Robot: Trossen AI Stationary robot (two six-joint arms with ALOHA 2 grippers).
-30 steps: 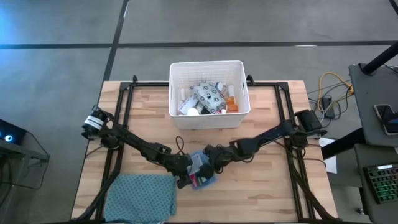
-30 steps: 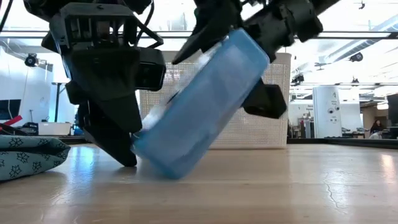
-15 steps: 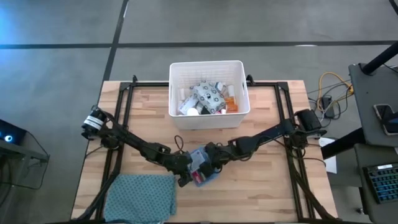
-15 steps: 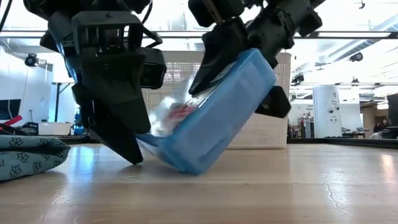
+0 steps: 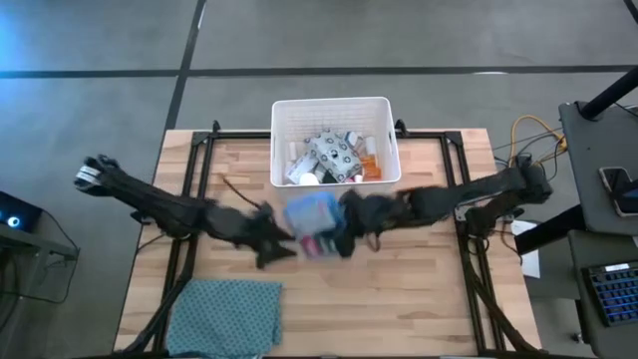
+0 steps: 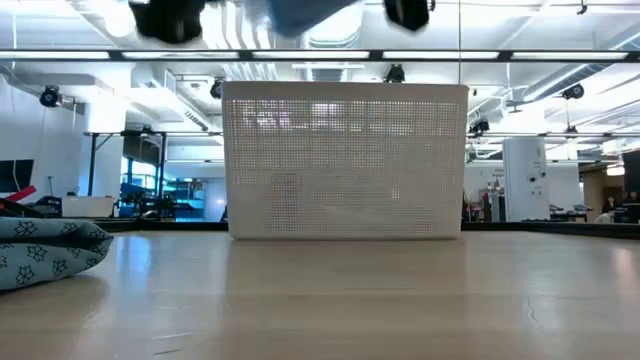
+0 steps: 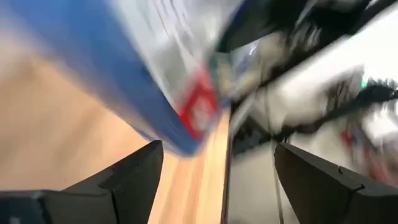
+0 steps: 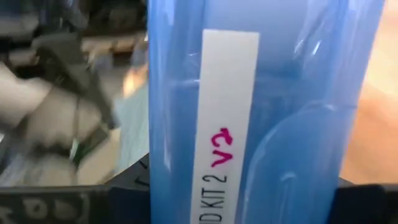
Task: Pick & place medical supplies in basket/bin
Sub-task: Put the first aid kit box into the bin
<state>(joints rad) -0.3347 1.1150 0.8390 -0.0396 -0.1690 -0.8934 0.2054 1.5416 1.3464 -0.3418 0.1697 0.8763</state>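
Note:
The blue first-aid box [image 5: 311, 221] hangs above the table's middle, just in front of the white bin [image 5: 335, 105], which holds several bottles and a patterned pack. My right gripper [image 5: 337, 231] comes from the right and is shut on the box. The box fills the right wrist view, where its white label [image 8: 227, 112] shows. My left gripper [image 5: 271, 246] stands open just left of the box, with nothing between its fingers [image 7: 134, 177]. In the low view only the box's underside [image 6: 300, 12] shows, at the top edge. My right gripper pinches the blue box between its two fingers, one on each long side wall [image 8: 160, 174], lying across the box. The fingers come roughly level from the table's right side. The box is lifted clear of the table, its labelled face toward the wrist camera.
A teal patterned folded cloth [image 5: 227, 314] lies at the table's near left corner. The bin's slotted near wall [image 6: 345, 165] stands at the far middle. Bare wood lies in front of the bin and to the near right.
My right gripper has shut on the blue box, which stood tilted on one edge on the table. It has lifted the box clear and carried it up and toward the far edge, nearer the bin. My left gripper has risen and moved slightly toward the far edge, staying open.

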